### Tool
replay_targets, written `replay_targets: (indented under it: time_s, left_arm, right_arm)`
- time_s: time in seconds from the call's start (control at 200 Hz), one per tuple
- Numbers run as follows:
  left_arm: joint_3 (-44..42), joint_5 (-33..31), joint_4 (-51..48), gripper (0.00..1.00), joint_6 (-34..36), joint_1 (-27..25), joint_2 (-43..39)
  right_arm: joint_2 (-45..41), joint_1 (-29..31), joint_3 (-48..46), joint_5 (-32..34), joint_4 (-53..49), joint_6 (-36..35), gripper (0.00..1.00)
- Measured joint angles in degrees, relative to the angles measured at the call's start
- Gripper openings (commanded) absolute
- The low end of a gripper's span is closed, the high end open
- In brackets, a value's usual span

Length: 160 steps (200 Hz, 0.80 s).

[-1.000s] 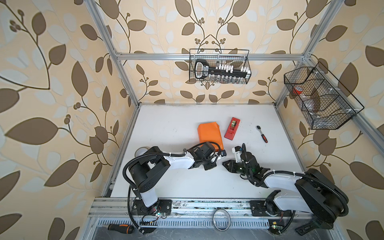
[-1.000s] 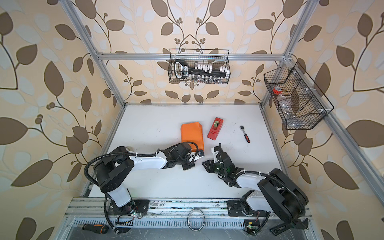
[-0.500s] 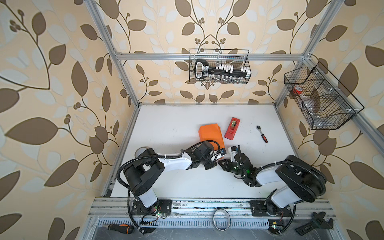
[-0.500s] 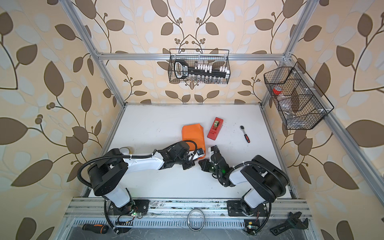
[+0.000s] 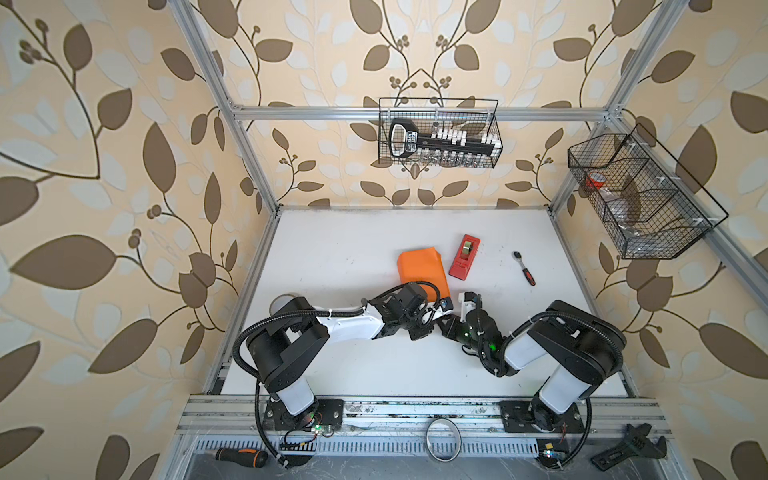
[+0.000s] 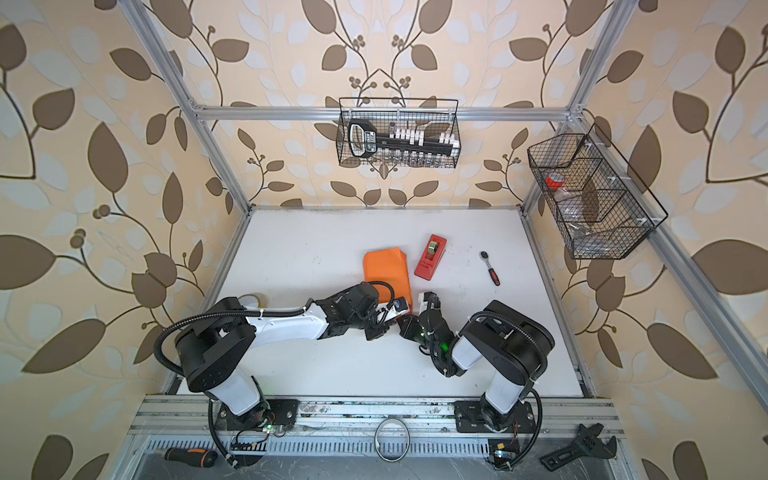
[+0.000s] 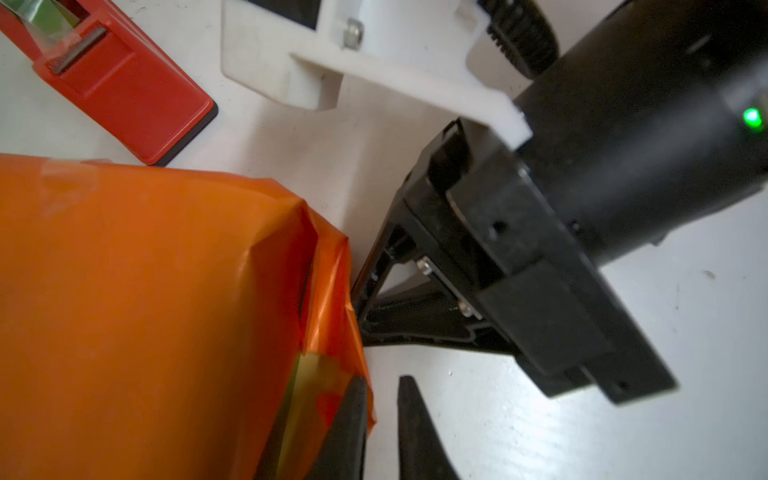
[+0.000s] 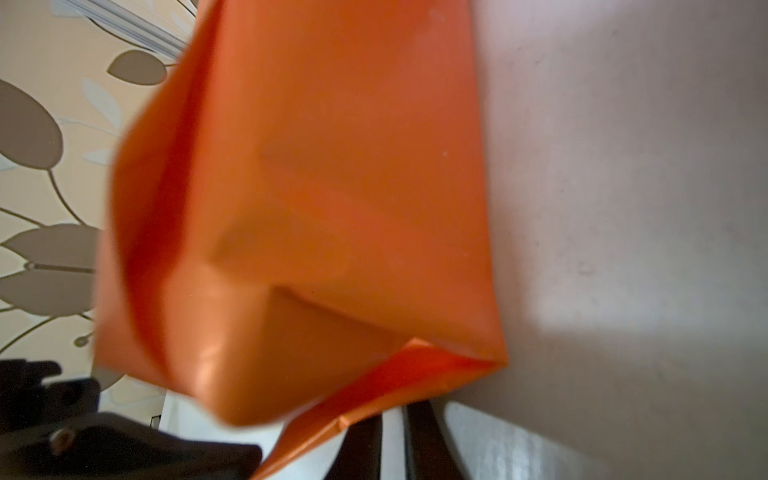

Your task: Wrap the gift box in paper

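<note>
Table (image 5: 332, 249): white; I see both arms reaching to its middle.
Side basket (image 5: 665, 245): wire, split into compartments. The one nearest the back wall holds a red-topped round item (image 5: 597, 180). The others hold clear things I cannot name.
Back basket (image 5: 386, 160): wire, holding a black socket rail (image 5: 444, 143) laid lengthwise.
Paper (image 5: 419, 270): glossy orange, folded around a flat block mid-table.
Gift box: hidden inside the paper.
Tape dispenser (image 5: 464, 257): red, just beside the parcel.
Right gripper (image 7: 359, 309): jaws nearly together at the parcel's folded end. I cannot tell whether they pinch paper.
Left gripper (image 7: 380, 386): narrow gap with nothing between the jaws, one finger touching the flap.
Ratchet (image 5: 524, 268): lies apart, toward the right edge.
</note>
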Motion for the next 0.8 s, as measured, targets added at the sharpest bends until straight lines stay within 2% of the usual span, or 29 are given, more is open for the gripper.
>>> replay_targets:
  time_s: [0.21,0.335,0.515,0.635,0.8]
  left_arm:
    - [0.0,0.4,-1.4,0.43,0.2,0.0,-0.8]
    - [-1.1,0.7,-2.1,0.52,1.6,0.0,-4.8]
    - [-6.3,0.2,-0.9,0.79,4.4,0.0,-15.1]
    - [-10.8,-3.1,3.2,0.98,8.3,0.0,-19.7]
    - [-14.8,-8.6,8.5,0.99,15.4,0.0,-19.9]
  right_arm:
    - [2.3,0.4,-0.4,0.9,4.0,0.9,0.12]
    - [3.1,0.5,-0.5,0.9,5.8,1.2,0.11]
    - [3.8,0.5,-0.5,1.0,7.3,1.6,0.11]
    - [4.0,0.5,-0.5,0.9,7.7,1.7,0.11]
    - [4.3,0.5,-0.5,0.9,8.3,1.9,0.1]
